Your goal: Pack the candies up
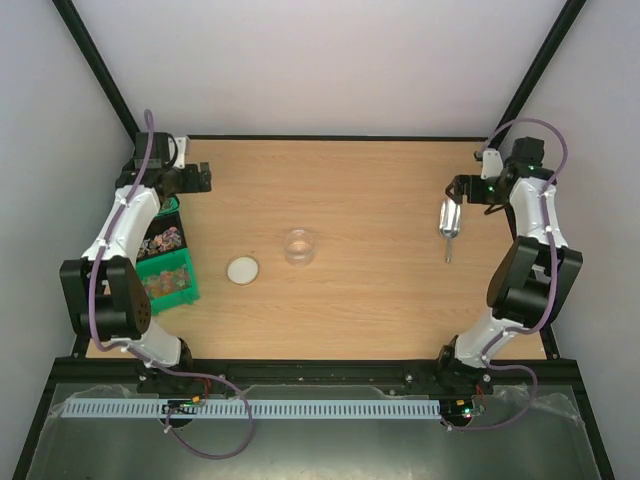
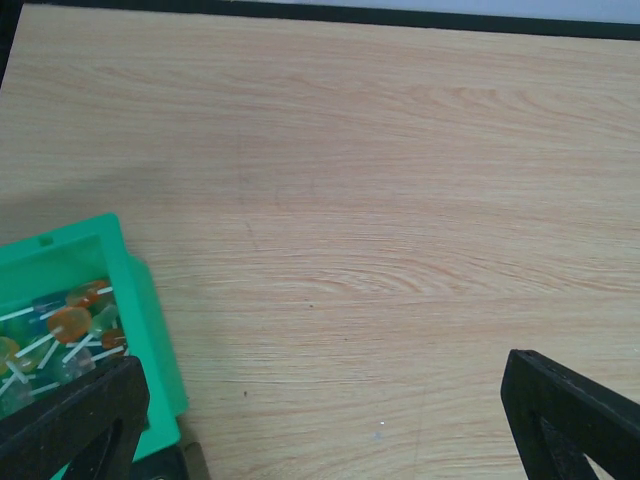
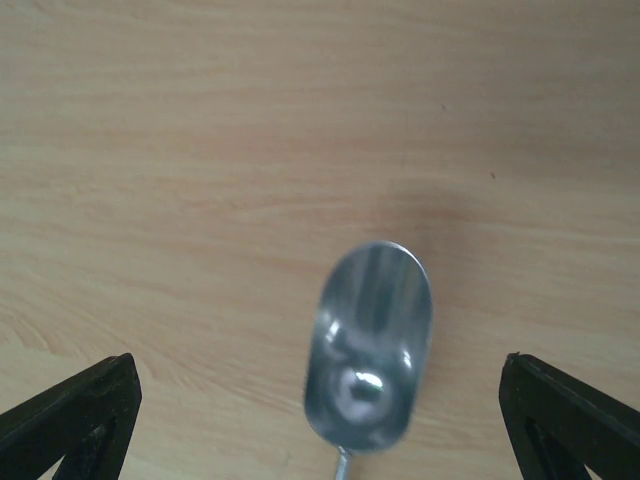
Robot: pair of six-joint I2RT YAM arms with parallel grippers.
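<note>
The candies [image 1: 163,240] lie in green and black bins at the table's left edge; several orange and green ones [image 2: 70,322] show in the left wrist view. A clear glass jar [image 1: 299,246] stands open mid-table. Its whitish lid [image 1: 242,269] lies flat to its left. A shiny metal scoop [image 1: 449,220] lies on the table at the right, bowl up [image 3: 370,345]. My left gripper [image 1: 207,178] is open and empty, above bare wood beside the bins' far end. My right gripper [image 1: 458,190] is open and empty, hovering over the scoop's bowl.
A black bin stands between two green ones, all holding sweets [image 1: 165,280]. Black frame rails run along the back edge [image 1: 330,137] and the near edge of the table. Grey walls close in both sides.
</note>
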